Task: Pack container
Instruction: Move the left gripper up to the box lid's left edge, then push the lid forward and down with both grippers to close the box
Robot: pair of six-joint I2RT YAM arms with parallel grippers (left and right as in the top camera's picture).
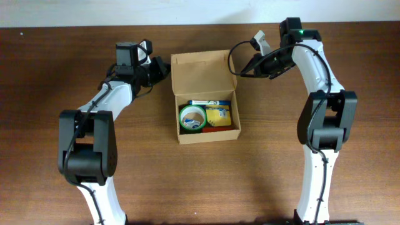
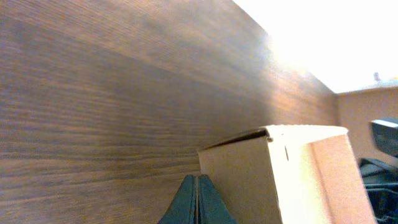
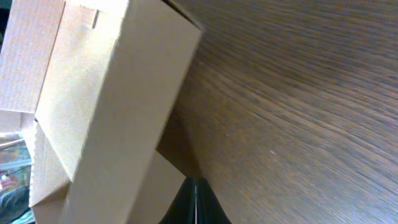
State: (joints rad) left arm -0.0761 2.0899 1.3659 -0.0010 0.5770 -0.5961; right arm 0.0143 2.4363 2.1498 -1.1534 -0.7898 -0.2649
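The small tan-brown cardboard container [image 1: 210,136] sits on the dark wooden table [image 1: 56,62], open side up. Its long axis runs left to right, and its hinged flap [image 1: 203,74] is raised on the far side. Inside the container are a green tape roll [image 1: 192,118], a blue-and-white pen [image 1: 209,102] and a yellow item [image 1: 220,114]. The left gripper [image 1: 164,67] is clenched on nothing just left of the flap. The right gripper [image 1: 240,69], also clenched and empty, is just right of the flap.

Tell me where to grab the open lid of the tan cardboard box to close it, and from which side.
Grip the free top edge of the hinged flap lid on the tan cardboard box, probably near a corner, coming from the far side. The lid stands open off the back wall, so that edge is exposed.
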